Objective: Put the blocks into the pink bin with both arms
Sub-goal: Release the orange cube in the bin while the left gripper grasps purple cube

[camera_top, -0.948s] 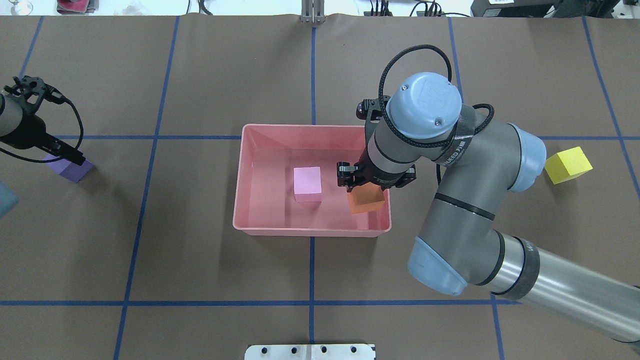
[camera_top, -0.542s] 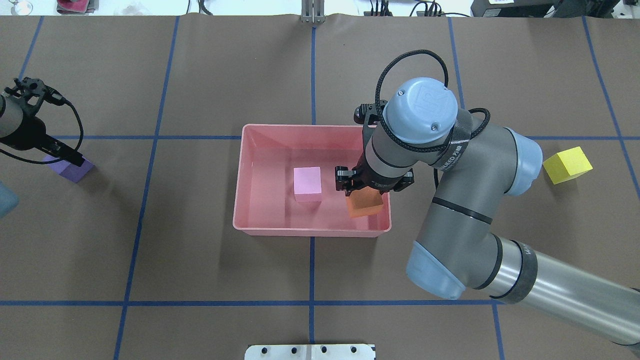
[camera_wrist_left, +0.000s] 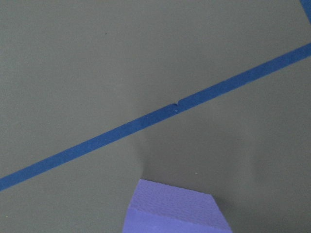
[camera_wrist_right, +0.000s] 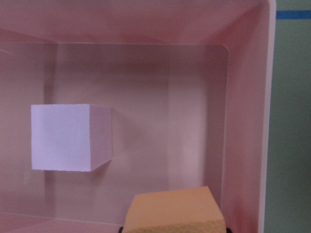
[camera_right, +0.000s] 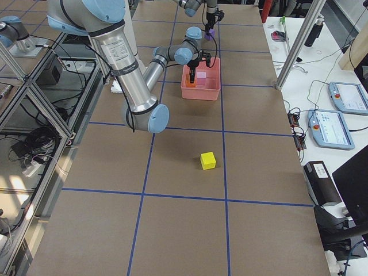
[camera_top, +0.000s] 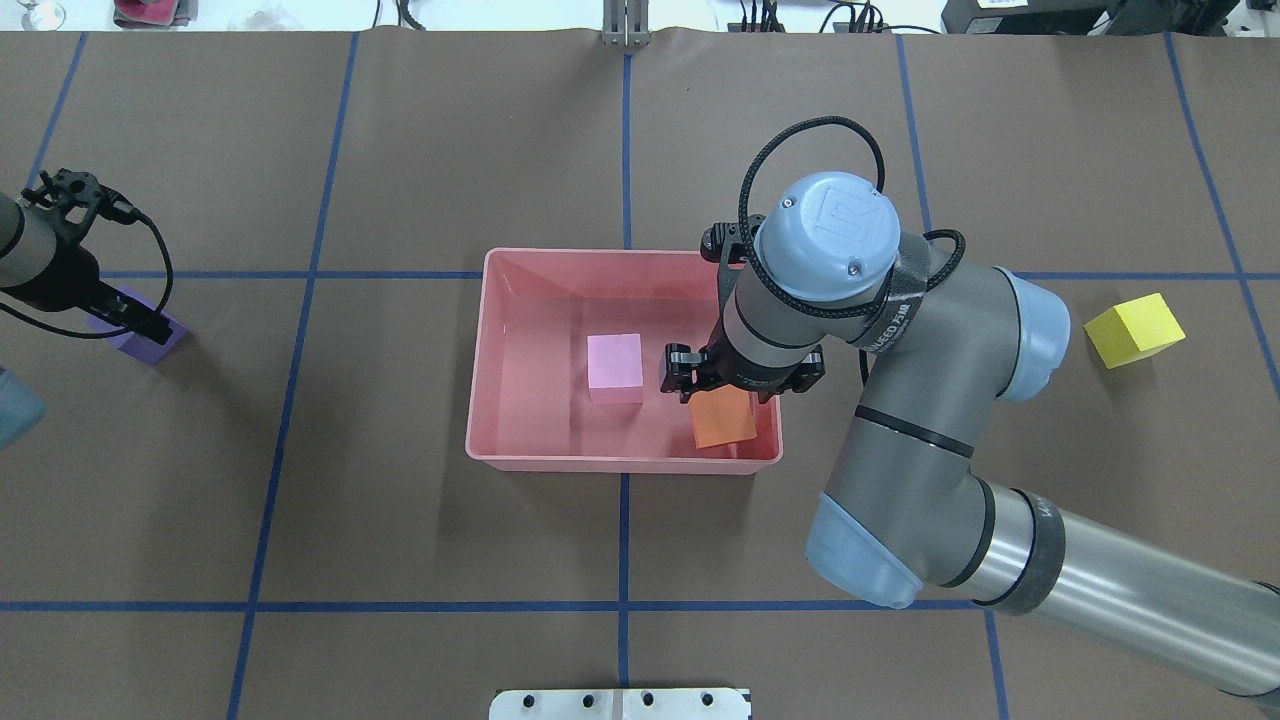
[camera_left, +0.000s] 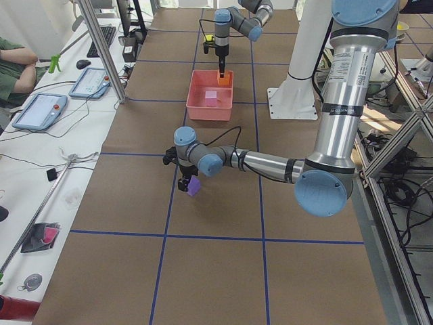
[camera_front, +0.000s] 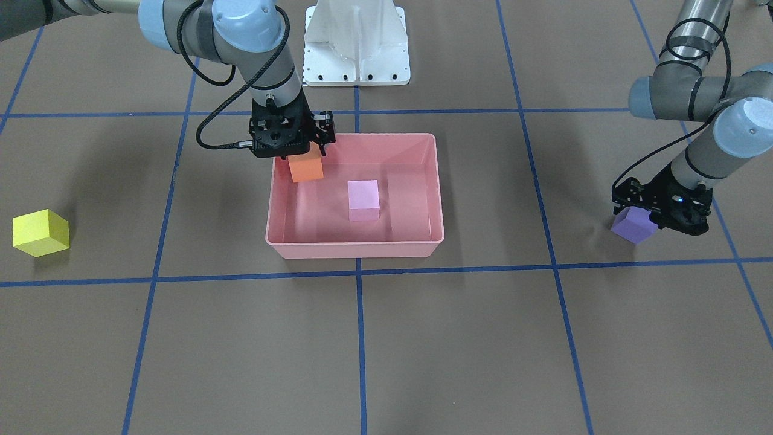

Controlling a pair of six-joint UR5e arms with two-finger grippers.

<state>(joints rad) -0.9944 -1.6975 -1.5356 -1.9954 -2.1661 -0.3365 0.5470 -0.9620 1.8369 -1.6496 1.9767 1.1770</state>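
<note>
Your right gripper (camera_front: 305, 159) is opening its fingers around the orange block (camera_front: 305, 170), at the pink bin's (camera_top: 600, 256) right corner nearest the robot. The pale pink block (camera_top: 614, 368) sits mid-floor, near it but apart. From overhead, the right arm's wrist partly hides those fingers. The yellow block (camera_top: 1135, 330) lies alone toward the table's (camera_top: 420, 520) right edge. By the left edge, the left gripper (camera_front: 641, 212) sits over the purple block (camera_front: 631, 227), and you can't tell whether its fingers grip it.

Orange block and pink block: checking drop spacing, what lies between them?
Just bare pink bin floor between orange block and pink block, per right wrist view.
</note>
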